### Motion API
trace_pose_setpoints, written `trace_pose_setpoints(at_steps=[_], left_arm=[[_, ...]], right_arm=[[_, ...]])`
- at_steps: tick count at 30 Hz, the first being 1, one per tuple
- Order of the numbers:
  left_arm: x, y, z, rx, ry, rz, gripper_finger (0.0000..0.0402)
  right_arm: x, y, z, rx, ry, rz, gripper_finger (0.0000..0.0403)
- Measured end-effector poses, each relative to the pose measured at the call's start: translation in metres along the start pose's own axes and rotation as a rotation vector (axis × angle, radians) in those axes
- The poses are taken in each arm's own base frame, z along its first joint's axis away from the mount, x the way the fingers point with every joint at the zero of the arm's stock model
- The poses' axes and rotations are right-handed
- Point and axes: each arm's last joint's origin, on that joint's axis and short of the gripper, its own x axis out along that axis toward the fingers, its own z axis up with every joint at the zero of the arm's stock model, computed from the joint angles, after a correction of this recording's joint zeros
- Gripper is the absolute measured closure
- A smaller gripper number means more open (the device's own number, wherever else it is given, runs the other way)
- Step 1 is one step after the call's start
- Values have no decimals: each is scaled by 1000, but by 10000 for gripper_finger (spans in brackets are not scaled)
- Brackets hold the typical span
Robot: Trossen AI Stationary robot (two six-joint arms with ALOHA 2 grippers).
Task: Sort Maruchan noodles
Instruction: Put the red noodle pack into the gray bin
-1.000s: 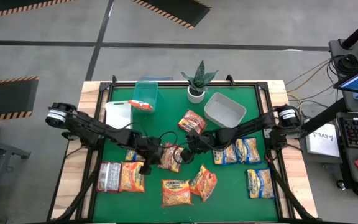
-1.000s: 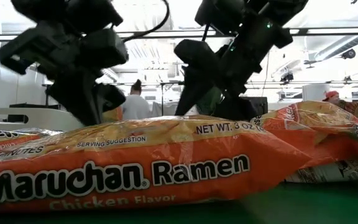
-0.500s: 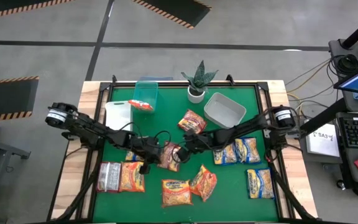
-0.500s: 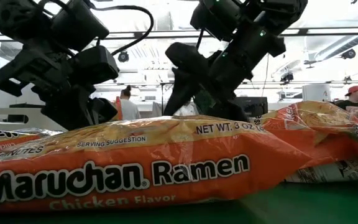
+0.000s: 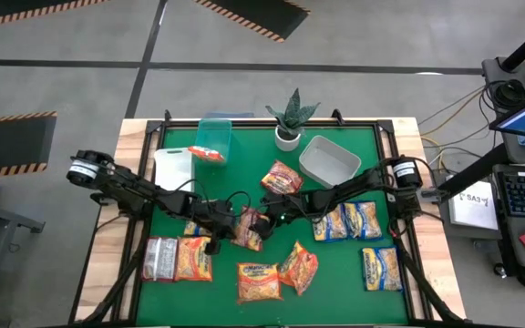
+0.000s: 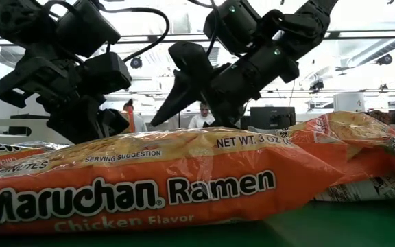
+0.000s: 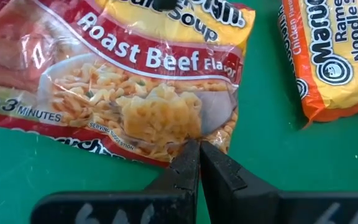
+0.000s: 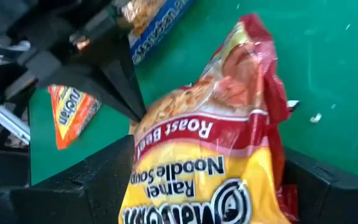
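Two pincers meeting at the centre of the green surface (image 5: pixel 335 273), over one red roast-beef packet (image 5: pixel 250 228). Left pincer (image 5: pixel 233 226) pressed fully closed, tips touching the packet's edge from 9 o'clock; nothing gripped between them in the left wrist view, just the tips (image 7: pixel 197 163) resting against the wrapper (image 7: pixel 129 81). Right pincer (image 5: pixel 264 217) coming in from 3 o'clock, spread wide, one finger on either side of the same packet (image 8: pixel 210 149); grip not clear.

Other packets scattered around: orange ones at 6 o'clock (image 5: pixel 258 281), a red one at 12 o'clock (image 5: pixel 282 179), yellow-and-blue ones at 3 o'clock (image 5: pixel 346 221) and 4 o'clock (image 5: pixel 381 268), an orange (image 5: pixel 193 258) and a silvery one (image 5: pixel 159 258) at 8 o'clock. One red packet (image 5: pixel 208 153) inside the teal bin (image 5: pixel 215 128) at 11 o'clock. Grey bin (image 5: pixel 329 160) at 1 o'clock, white bin (image 5: pixel 173 167) at 10 o'clock, potted plant (image 5: pixel 290 117) at 12 o'clock.
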Motion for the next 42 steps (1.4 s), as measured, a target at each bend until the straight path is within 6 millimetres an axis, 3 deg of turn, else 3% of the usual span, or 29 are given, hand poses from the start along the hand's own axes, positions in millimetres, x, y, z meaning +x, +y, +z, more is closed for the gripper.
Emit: trace_pose_setpoints(at_steps=[18, 29, 36, 42], left_arm=[[0, 0, 4, 8, -40, 10, 402], [-3, -1, 6, 19, -56, 8, 402], [-22, -4, 11, 69, -81, 16, 402], [-54, -8, 20, 174, -166, 86, 402]], right_arm=[[0, -2, 3, -26, -22, -8, 254], [-3, -2, 11, -101, -14, 33, 385], [-10, 0, 19, -153, -26, 54, 394], [-22, 10, 26, -218, -58, 86, 394]])
